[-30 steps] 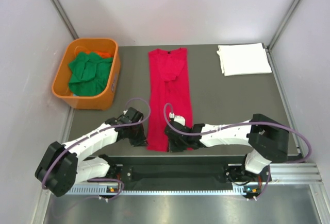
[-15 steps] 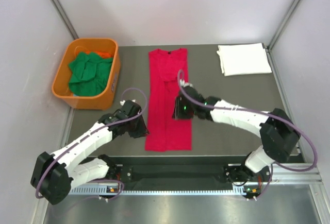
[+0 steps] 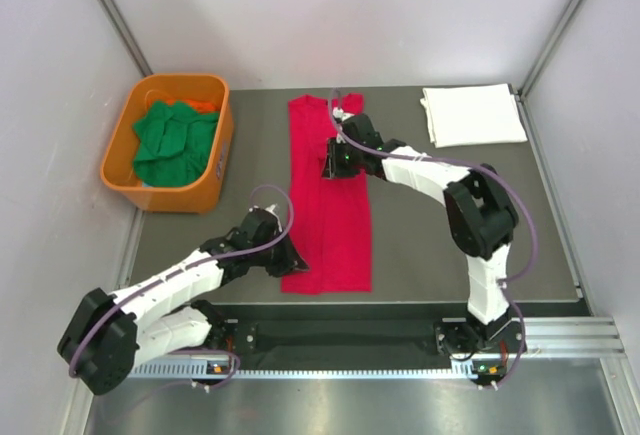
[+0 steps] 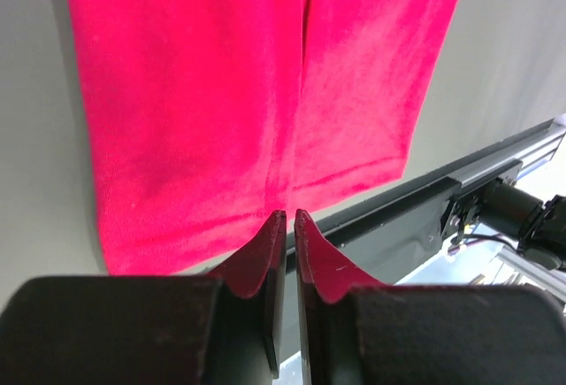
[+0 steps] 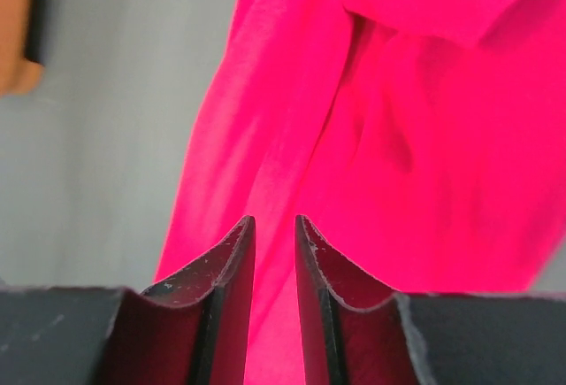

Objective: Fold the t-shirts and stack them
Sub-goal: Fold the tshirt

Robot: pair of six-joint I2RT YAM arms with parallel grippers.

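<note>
One bright red cloth t-shirt point(image 3: 335, 230) flat at centre, left gripper point(image 4: 285, 215) at its near-left hem, jaws a slit apart (grasp cannot be told), right gripper point(image 5: 274, 219) over its chest, jaws parted, empty, one folded white t-shirt point(image 3: 472, 115) far right, green t-shirts point(image 3: 175, 143) bundled in one orange plastic tub point(image 3: 222, 160).

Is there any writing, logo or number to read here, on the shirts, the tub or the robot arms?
None: no text can be read in any view.
The red t-shirt, white t-shirt and green t-shirts are plain; the orange tub has a faint, unreadable marking.
The left arm and right arm show no label.
</note>
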